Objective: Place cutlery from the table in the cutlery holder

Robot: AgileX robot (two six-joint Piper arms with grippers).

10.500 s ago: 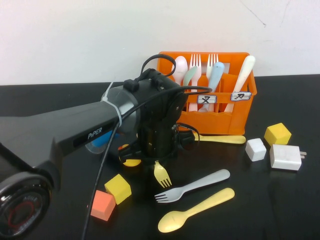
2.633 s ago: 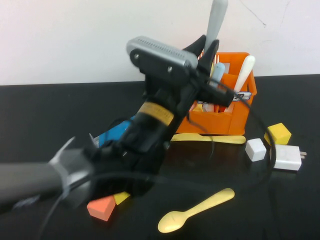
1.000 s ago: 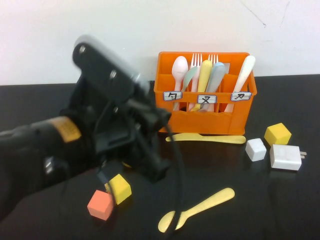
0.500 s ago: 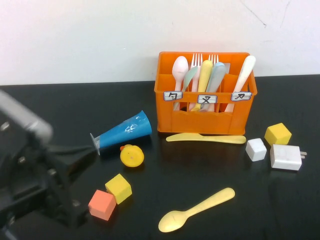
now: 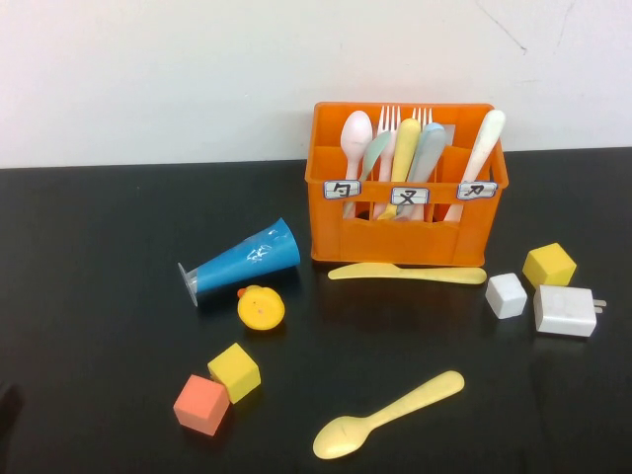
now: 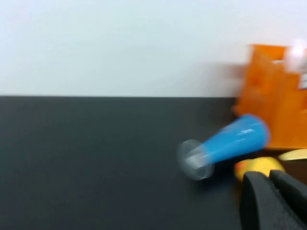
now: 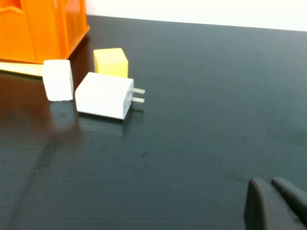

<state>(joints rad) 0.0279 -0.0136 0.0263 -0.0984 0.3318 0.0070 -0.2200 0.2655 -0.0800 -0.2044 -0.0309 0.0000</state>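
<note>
The orange cutlery holder (image 5: 410, 232) stands at the back of the black table (image 5: 99, 257). A yellow fork (image 5: 403, 158) and a pale grey fork (image 5: 427, 156) stand in its middle compartment among other cutlery. A yellow knife (image 5: 405, 274) lies just in front of the holder. A yellow spoon (image 5: 385, 415) lies near the front edge. Neither arm shows in the high view. My left gripper (image 6: 268, 176) is shut and empty, high over the table left of the blue cup (image 6: 230, 143). My right gripper (image 7: 269, 183) is shut and empty, right of the holder (image 7: 43, 28).
A blue cone cup (image 5: 242, 260) lies on its side left of the holder, with a yellow round toy (image 5: 261, 307) by it. A yellow cube (image 5: 234, 372) and an orange cube (image 5: 200, 405) sit front left. A white cube (image 5: 506, 294), yellow cube (image 5: 548, 265) and white charger (image 5: 565, 310) sit right.
The left arm has pulled back out of the high view to the lower left. The yellow and grey forks, on the table earlier, now stand in the holder's middle compartment.
</note>
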